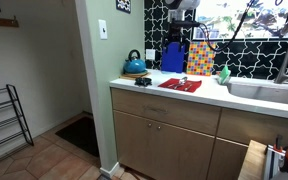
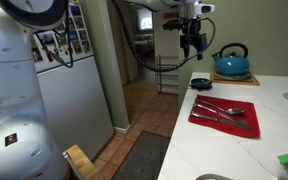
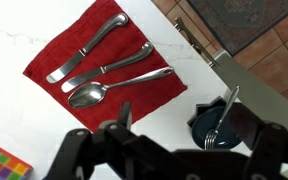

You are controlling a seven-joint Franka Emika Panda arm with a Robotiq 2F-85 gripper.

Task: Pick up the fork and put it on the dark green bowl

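Kitchen table [image 1: 209,98] with arm raised above its left end. The end effector [image 2: 193,45] hangs well above the dark green bowl [image 2: 200,82]. In the wrist view the end effector [image 3: 179,128] fills the lower edge, its fingers [image 3: 124,112] spread apart with nothing gripped between them.

The fork [image 3: 224,112] is in the dark green bowl [image 3: 206,122], tines down inside and handle leaning up over the rim. The bowl stands near the table's edge, apart from the red cloth [image 3: 104,40].

The red cloth [image 2: 224,113] lies flat on the table and carries a spoon [image 3: 119,88] and two further pieces of cutlery [image 3: 89,45], laid side by side and roughly parallel.

In an exterior view the dark green bowl [image 1: 142,80] sits just in front of the teal kettle [image 1: 134,65] at the far left of the table, with the red cloth [image 1: 180,85] to its right. The teal kettle [image 2: 232,62] stands upright on a brown wooden board, beyond the bowl. A sink [image 1: 264,90] occupies the right end of the table.
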